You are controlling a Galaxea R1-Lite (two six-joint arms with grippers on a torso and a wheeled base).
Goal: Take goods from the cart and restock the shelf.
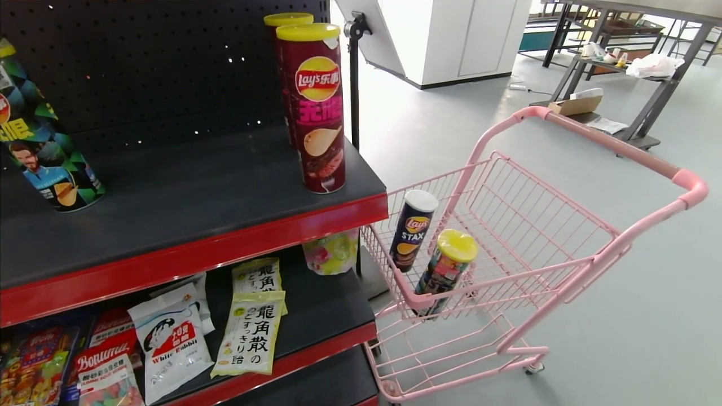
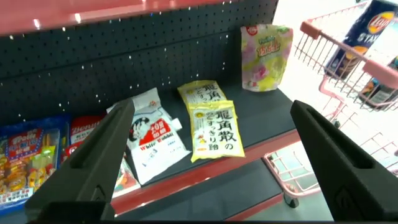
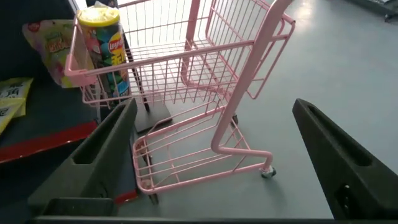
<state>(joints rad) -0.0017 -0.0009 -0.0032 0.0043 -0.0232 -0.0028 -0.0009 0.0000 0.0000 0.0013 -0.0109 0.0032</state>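
A pink wire cart (image 1: 615, 145) stands just beside the right end of the black, red-edged shelf (image 1: 186, 192). Two chip cans stand on end in its basket, along the side nearest the shelf: a dark blue can (image 1: 413, 231) with a white lid, and a multicoloured can (image 1: 445, 270) with a yellow lid in the corner. On the shelf's upper board, a dark red can (image 1: 318, 113) with a yellow lid stands upright near the front right corner.

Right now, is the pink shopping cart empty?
No, the cart holds two chip cans: a dark blue can with a white lid and a yellow-lidded can beside it.
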